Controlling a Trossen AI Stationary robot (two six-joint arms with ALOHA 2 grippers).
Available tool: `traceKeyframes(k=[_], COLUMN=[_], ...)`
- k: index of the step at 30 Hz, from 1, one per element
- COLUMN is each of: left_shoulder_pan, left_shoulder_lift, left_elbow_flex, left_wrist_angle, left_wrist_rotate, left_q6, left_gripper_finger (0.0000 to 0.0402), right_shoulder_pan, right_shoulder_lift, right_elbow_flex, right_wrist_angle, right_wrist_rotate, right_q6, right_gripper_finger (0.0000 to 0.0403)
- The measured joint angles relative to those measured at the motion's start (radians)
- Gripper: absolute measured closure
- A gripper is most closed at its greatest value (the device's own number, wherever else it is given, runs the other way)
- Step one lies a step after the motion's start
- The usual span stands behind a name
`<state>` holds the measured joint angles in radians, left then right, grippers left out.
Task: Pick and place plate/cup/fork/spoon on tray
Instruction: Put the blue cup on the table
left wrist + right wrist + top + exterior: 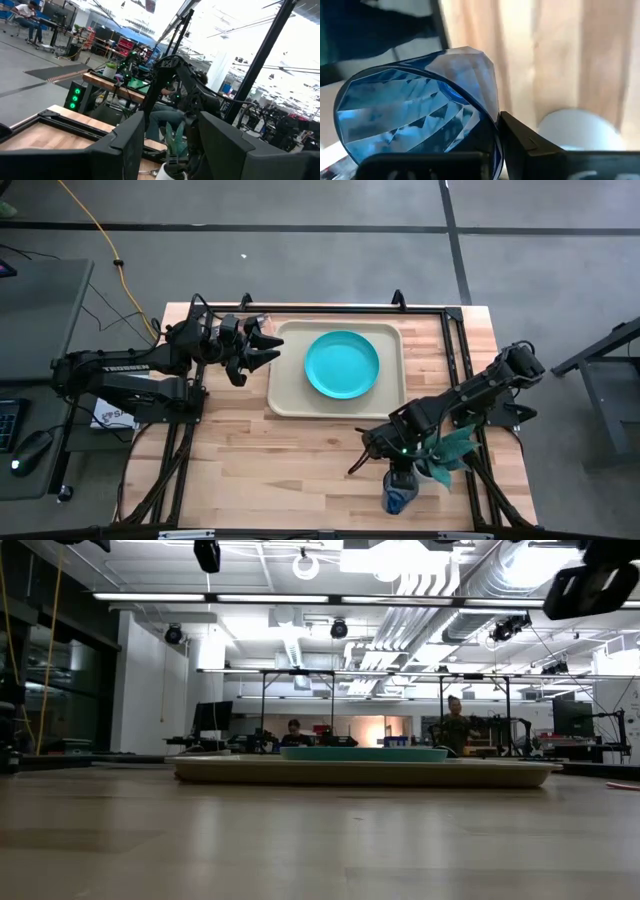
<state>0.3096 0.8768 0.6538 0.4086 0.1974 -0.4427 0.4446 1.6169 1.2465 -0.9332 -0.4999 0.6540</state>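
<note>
Right gripper point(398, 488) is down at the near right edge of the table point(260, 470), fingers clenched on the cup point(415, 122), which fills the right wrist view, its base cut off. Beside it, the plant point(448, 450) is half hidden under the right arm. The plate point(342, 364) sits on the tray point(290, 395) at the far middle. Left gripper point(262, 346) hovers at the tray's left edge, fingers released. Fork and spoon: can't make them out.

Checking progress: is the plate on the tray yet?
Yes. The plate lies flat inside the tray, right of its centre in the high view; the low view shows it resting within the rim.
</note>
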Motion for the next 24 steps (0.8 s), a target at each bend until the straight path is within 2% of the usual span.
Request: traceKeyframes(k=[8, 24], left_shoulder_pan=[0.0, 0.0], left_shoulder_lift=[0.0, 0.0], left_elbow_flex=[0.0, 0.0], left_wrist_angle=[0.0, 0.0], left_wrist_rotate=[0.0, -0.001], left_q6=[0.0, 0.0], left_gripper_finger=[0.0232, 0.0232], right_shoulder_pan=[-0.013, -0.013], right_shoulder_lift=[0.0, 0.074], right_elbow_flex=[0.0, -0.001], right_wrist_angle=[-0.007, -0.091], right_wrist_rotate=[0.245, 0.351], right_q6=[0.079, 0.208], right_gripper_finger=[0.0396, 0.0394])
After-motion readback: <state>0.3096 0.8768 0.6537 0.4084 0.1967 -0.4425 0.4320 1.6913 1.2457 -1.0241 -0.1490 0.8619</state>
